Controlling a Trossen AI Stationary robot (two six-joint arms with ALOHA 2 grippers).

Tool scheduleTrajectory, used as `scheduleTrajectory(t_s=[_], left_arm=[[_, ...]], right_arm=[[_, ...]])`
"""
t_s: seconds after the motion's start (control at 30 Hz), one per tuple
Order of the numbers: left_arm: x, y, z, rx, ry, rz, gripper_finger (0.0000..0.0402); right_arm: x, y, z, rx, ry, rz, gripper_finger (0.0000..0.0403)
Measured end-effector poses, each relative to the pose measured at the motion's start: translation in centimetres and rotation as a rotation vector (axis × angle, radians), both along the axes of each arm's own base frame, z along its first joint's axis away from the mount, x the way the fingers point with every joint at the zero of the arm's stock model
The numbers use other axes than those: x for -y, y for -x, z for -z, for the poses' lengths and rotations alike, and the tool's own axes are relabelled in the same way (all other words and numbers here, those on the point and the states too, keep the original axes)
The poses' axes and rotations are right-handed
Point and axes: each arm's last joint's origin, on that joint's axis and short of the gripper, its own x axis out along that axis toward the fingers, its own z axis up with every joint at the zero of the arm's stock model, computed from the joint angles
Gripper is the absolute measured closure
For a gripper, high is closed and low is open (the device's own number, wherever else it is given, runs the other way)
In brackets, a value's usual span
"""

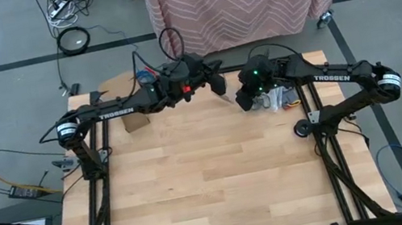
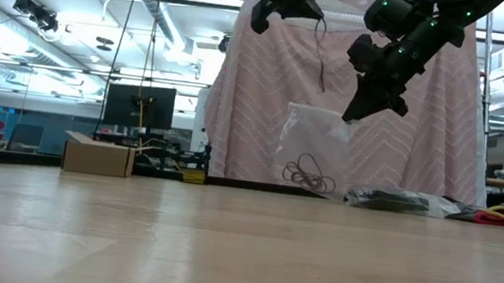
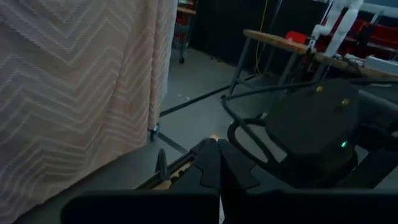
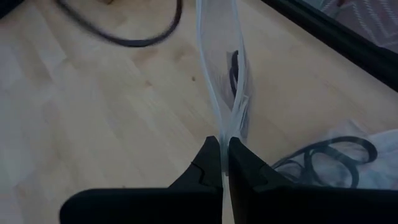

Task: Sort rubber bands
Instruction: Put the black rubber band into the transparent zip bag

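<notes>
The right pincer (image 4: pixel 224 144) pinches the top edge of a clear plastic bag (image 2: pixel 313 148), lifting it over the far counter (image 1: pixel 196 179); black rubber bands (image 2: pixel 309 178) sit inside. The left pincer (image 3: pixel 219 152) hovers closed nearby.

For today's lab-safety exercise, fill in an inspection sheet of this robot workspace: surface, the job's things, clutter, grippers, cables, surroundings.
Surface: wooden table, mostly bare in front.
Job's things: black rubber bands inside a clear plastic bag hanging above the table; more black bands in a second bag on the table.
Clutter: cardboard box at the far left edge.
Grippers: right gripper shut on the clear plastic bag's edge; left gripper shut on a black rubber band, raised at the far edge.
Cables: black cables along the arms and on the floor.
Surroundings: pink zigzag curtain behind.
</notes>
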Motion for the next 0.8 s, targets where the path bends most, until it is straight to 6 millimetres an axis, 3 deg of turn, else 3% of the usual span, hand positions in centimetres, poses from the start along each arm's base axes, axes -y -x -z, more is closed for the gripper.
scheduleTrajectory(t_s=[0.53, 0.8], left_arm=[[0.5, -1.5, 1.8, 0.0, 0.039, 0.021, 0.0401], [0.1, -1.3, 1.8, -0.063, -0.046, 0.018, 0.0401]], right_arm=[[0.0, 0.0, 0.0, 0.002, -0.003, 0.001, 0.0403], [-0.2, -0.2, -0.1, 0.035, -0.044, -0.048, 0.0403]])
